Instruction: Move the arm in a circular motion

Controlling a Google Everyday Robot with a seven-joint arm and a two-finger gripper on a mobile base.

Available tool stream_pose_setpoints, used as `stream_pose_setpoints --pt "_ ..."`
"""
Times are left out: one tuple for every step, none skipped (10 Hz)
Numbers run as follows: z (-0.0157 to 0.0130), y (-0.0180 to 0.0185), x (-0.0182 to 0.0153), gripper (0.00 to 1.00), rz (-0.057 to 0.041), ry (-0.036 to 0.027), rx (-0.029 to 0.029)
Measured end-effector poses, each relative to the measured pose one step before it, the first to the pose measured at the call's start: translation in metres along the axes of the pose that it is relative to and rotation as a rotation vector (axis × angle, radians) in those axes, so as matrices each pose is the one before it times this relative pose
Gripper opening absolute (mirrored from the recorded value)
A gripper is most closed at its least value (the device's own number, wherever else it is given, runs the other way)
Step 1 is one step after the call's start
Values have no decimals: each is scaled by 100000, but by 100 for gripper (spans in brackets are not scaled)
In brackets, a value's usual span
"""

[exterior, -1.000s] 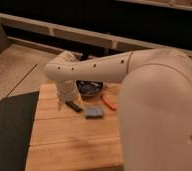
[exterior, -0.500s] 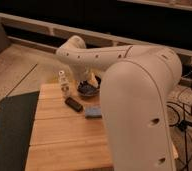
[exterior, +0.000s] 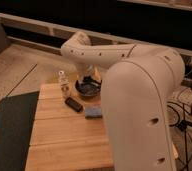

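Cream plastic arm (exterior: 139,95) rises above & right of our claw (exterior: 90,80), which hangs over the dark bowl (exterior: 84,92) on the table (exterior: 64,142); whether it's wide or narrow we can't tell. Arm prob. stiff, heavy; nothing to grasp.

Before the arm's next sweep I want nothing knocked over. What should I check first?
1. gripper apart from the dark bowl: cannot tell; it hangs right over the bowl.
2. small bottle upright: ok, though it stands close beside the bowl.
3. black oblong object and blue sponge flat on the wooden table: ok.
4. arm apart from the cables: cannot tell.
5. Gripper carrying nothing: cannot tell.
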Motion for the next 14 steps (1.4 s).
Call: stream_pose_setpoints --pt "522 -861 -165 65 1400 1010 2732" --pt "728 -1537 -792 65 2653 628 4120" --pt "828 -1875 -1947 65 3026 -1559 4936" --pt "413 -615 -1890 65 -1 -2727 2165" --pt "260 73 -1606 65 -1034 -2638 598" --pt "246 1194 -2219 65 -2381 -4056 -1865" --pt "174 926 -992 65 -1230 -1563 -2476" --pt "128 2179 -724 65 -2854 -1091 -6181" --pt "-57 2831 55 65 -5200 -357 -6984" --pt "-177 2846 760 65 -6478 825 -5431" --pt "-505 2797 1285 65 -7281 1687 -3736" --pt "-555 1593 1261 65 -5109 1622 -1264" --pt "-1544 1787 2371 65 -6787 2581 202" --pt "-1253 1099 1661 65 -4080 942 637"
